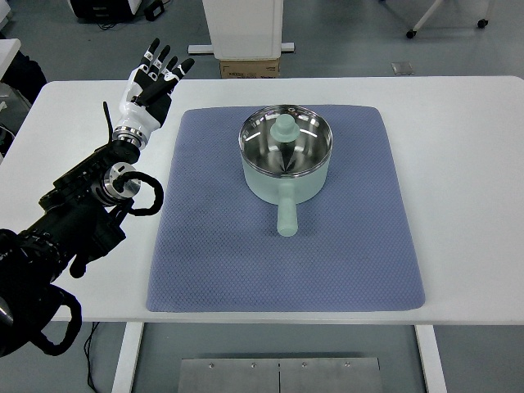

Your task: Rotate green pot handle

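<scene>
A pale green pot (286,160) with a shiny steel lid stands on the far half of a blue-grey mat (286,246). Its green handle (286,211) points straight toward the table's near edge. A green knob stands on the middle of the lid. My left hand (151,84) hovers over the table's far left, well left of the pot, with its fingers spread and holding nothing. The black left arm runs in from the lower left edge. The right arm does not show.
The white table (467,164) extends beyond the mat on every side. Past the far edge stand a white pedestal (243,29) and a cardboard box (249,68) on the floor.
</scene>
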